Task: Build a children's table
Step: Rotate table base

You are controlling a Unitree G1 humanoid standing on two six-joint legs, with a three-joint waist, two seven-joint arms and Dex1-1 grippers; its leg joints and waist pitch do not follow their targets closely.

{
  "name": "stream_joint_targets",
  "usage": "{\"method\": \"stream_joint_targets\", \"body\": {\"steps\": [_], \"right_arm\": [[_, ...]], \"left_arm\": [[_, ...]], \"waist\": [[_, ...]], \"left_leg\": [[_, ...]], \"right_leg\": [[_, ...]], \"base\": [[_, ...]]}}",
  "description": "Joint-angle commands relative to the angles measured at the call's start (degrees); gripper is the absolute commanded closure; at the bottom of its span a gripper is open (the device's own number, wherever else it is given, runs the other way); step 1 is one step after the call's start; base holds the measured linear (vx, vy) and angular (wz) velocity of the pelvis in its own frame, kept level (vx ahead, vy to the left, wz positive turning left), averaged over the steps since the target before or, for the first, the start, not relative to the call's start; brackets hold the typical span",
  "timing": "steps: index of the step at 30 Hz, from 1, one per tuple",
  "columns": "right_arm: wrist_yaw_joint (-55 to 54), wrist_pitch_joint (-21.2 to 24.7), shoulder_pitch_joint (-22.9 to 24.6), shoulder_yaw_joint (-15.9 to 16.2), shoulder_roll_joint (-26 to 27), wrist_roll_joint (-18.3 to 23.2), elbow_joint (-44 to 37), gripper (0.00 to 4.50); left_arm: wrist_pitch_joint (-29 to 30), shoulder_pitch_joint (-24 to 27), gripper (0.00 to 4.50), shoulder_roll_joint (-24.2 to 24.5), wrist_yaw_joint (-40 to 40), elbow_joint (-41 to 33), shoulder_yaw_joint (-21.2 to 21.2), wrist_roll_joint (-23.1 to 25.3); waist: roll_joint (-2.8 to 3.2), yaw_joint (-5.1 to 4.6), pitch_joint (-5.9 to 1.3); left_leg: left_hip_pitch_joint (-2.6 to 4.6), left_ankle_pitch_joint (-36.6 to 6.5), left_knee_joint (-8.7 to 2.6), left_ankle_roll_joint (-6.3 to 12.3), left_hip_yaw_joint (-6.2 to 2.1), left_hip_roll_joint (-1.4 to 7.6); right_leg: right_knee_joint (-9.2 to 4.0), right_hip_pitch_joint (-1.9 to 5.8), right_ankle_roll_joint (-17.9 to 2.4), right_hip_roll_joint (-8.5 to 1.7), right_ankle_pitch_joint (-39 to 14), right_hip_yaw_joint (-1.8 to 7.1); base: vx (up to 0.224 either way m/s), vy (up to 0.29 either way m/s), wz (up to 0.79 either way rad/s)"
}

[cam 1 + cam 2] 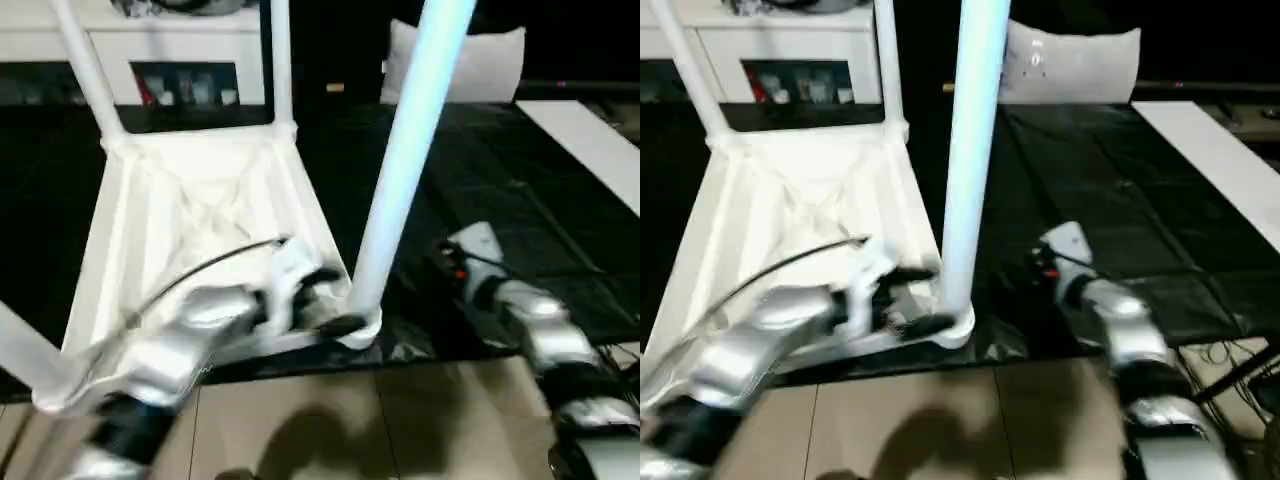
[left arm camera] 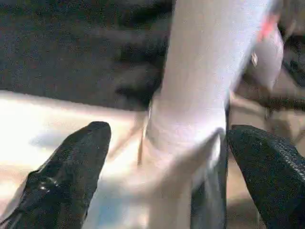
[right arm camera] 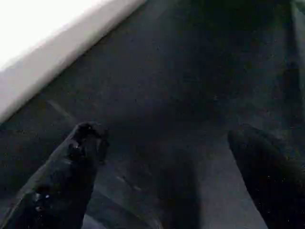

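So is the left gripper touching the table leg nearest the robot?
Apart. In the left wrist view the left gripper straddles the leg at its socket, jaws wide, with gaps on both sides.

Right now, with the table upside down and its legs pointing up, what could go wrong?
1. The left hand stands open around the base of the near leg; a sideways swing might knock the leg loose in its socket.
2. The tabletop lies partly on the black mat, near the mat's edge; a push could slide it.
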Motion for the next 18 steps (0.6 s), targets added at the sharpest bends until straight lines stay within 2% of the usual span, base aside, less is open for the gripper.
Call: {"method": "stream_joint_targets", "body": {"steps": [1,2,3,5,6,8,10,12,14,15,18], "right_arm": [[4.1,1.7,2.0,0.5,-1.6,2.3,-6.2,0.0],[4.1,1.7,2.0,0.5,-1.6,2.3,-6.2,0.0],[4.8,2.4,2.6,0.5,-2.0,2.9,-7.7,0.0],[6.2,4.2,4.9,0.8,-3.4,3.9,-12.8,0.0],[7.3,6.9,7.0,0.7,-4.5,4.9,-17.9,0.0],[8.9,9.5,8.8,0.9,-5.4,6.4,-22.8,0.0],[11.3,13.2,10.6,1.2,-6.1,9.1,-27.6,0.0],[13.0,14.1,11.9,2.4,-6.8,9.3,-29.9,0.0],[14.5,14.6,13.3,3.9,-8.0,8.8,-32.2,0.0],[15.0,15.6,14.2,4.4,-8.6,8.9,-34.0,0.0],[17.5,17.5,15.4,4.9,-10.2,10.1,-36.5,0.0]], "left_arm": [[0.6,0.6,0.41,1.6,-1.4,-4.0,-1.9,1.4],[0.6,0.6,0.41,1.6,-1.4,-4.0,-1.9,1.4],[0.6,1.0,0.68,2.3,-1.4,-4.6,-2.1,1.7],[1.1,2.1,0.81,3.4,0.3,-6.2,-2.0,3.2],[2.9,2.8,0.86,4.0,2.0,-6.9,-1.6,3.7],[5.4,3.3,0.97,4.2,3.1,-7.1,-1.0,3.4],[6.9,3.9,1.26,4.2,3.8,-7.3,-0.4,3.0],[6.8,4.5,1.32,4.3,3.7,-7.6,-0.3,3.0],[7.5,4.8,1.6,5.1,3.6,-8.2,-1.0,3.6],[7.8,4.9,1.6,5.5,3.8,-8.4,-1.4,4.0],[7.8,4.2,1.78,5.6,4.2,-7.5,-2.2,5.0]], "waist": [[0.43,0.42,-3.92],[0.45,0.62,-3.94],[0.44,0.6,-3.82],[-0.1,1.14,-3.85],[-0.23,1.44,-3.7],[-0.2,1.82,-3.72],[0.0,1.89,-3.68],[-0.01,1.82,-3.62],[0.03,1.88,-3.5],[0.21,1.98,-3.5],[0.41,2.15,-3.58]], "left_leg": [[0.26,-13.3,-4.15,2.24,-0.45,1.65],[0.41,-13.3,-4.15,2.29,-0.45,1.76],[0.36,-13.4,-4.19,2.35,-0.42,1.76],[0.28,-13.4,-4.16,2.25,-0.39,1.65],[0.24,-13.1,-4.21,2.24,-0.41,1.63],[0.26,-12.9,-4.22,2.46,-0.42,1.56],[0.22,-13.3,-4.28,2.5,-0.48,1.47],[0.14,-14.3,-4.41,2.23,-0.63,1.47],[0.25,-14.9,-4.41,2.02,-0.63,1.54],[0.4,-15.6,-4.46,1.89,-0.67,1.58],[0.38,-15.8,-4.47,1.88,-0.78,1.49]], "right_leg": [[-4.31,3.22,-10.2,-3.91,-14.7,3.09],[-4.3,3.14,-10.2,-3.94,-14.5,3.13],[-4.32,3.04,-10.4,-3.94,-14.7,3.16],[-4.44,3.22,-9.9,-4.08,-15.9,3.19],[-4.43,3.28,-9.1,-3.9,-16.5,3.25],[-4.52,3.17,-8.2,-3.98,-17.7,3.25],[-4.75,3.15,-7.6,-3.86,-18.7,3.18],[-5.0,3.09,-7.0,-4.05,-21.2,3.03],[-5.3,2.87,-6.4,-4.1,-22.4,3.12],[-5.43,2.78,-6.1,-4.08,-23.2,3.13],[-5.56,2.83,-5.7,-4.0,-22.9,3.07]], "base": [[0.0,0.0,0.0],[0.0,0.0,0.0],[0.0,0.0,0.0],[0.0,0.0,0.0],[0.0,0.0,0.0],[0.0,0.0,0.0],[0.0,0.0,0.0],[0.0,0.0,0.0],[0.0,0.0,0.0],[0.0,0.0,0.0],[0.0,0.0,0.0]]}}
